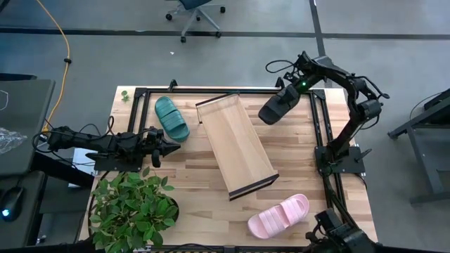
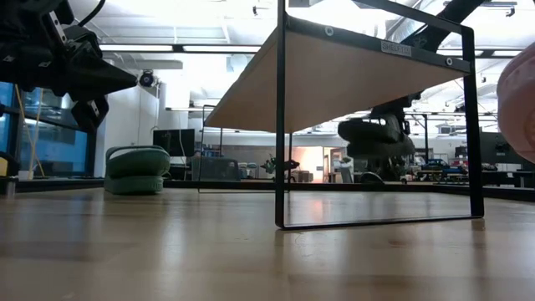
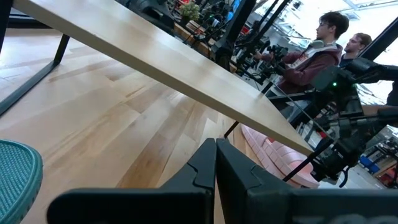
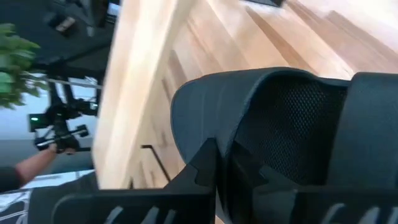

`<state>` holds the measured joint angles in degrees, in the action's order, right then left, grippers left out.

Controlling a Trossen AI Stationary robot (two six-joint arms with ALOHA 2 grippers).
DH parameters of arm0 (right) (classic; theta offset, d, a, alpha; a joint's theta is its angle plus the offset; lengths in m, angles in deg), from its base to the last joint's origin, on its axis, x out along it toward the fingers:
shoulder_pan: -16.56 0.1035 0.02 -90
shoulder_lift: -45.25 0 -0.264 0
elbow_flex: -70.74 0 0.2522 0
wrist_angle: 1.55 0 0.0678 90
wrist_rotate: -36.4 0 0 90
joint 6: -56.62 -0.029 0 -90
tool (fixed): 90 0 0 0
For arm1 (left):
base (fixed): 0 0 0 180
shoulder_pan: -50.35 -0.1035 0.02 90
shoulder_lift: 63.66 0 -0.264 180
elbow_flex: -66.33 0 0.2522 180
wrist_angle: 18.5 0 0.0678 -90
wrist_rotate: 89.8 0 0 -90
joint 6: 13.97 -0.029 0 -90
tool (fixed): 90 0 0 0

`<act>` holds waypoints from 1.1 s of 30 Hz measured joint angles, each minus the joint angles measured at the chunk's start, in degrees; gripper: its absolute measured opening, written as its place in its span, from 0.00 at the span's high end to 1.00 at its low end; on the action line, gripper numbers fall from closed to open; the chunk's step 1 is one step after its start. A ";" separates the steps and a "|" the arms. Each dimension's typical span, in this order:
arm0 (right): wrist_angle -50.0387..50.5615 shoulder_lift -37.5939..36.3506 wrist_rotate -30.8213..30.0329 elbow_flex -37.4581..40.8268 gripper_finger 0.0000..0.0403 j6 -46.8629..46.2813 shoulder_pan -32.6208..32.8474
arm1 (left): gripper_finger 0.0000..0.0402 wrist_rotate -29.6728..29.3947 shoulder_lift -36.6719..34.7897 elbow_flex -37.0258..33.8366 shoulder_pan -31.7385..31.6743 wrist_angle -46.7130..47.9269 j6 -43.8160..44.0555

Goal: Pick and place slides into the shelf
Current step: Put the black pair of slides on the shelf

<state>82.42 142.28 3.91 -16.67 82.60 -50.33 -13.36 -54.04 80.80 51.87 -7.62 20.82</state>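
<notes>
Right gripper (image 1: 281,105) pinching black slide (image 1: 276,107) beside my shelf (image 1: 235,144); 1 of 3 in hand; next, lower it onto board; left gripper (image 1: 171,145) pressed together.

I work in a robotics lab, on a butcher-block table (image 1: 190,211) ringed by a black metal frame (image 1: 320,126) and standing on grey concrete floor (image 1: 232,56). A rolling office chair (image 1: 195,15) sits beyond the table, and a yellow cable (image 1: 65,42) trails across the floor. Level with the tabletop, long ceiling strip lights (image 2: 167,48) and dark windows (image 2: 50,146) run behind racks of equipment. Past my left claw, two people (image 3: 311,53) sit among more dark arms and stands. A potted plant (image 1: 130,207) occupies my table's corner, beside a desk with a mouse (image 1: 10,200).
</notes>
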 joint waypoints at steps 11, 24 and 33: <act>1.63 -4.39 2.56 -1.36 1.00 -1.10 0.00 | 1.00 0.00 0.00 0.00 0.00 0.02 0.00; 1.32 -15.20 2.96 -1.36 1.00 -11.91 0.02 | 1.00 0.00 -0.01 -0.01 0.00 0.04 -0.48; 0.16 -21.84 2.94 -1.36 1.00 -21.62 0.57 | 1.00 0.00 0.00 -0.02 0.00 0.05 -0.48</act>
<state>82.58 120.44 6.86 -18.02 60.98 -49.76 -13.36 -54.03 80.78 51.87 -7.57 20.33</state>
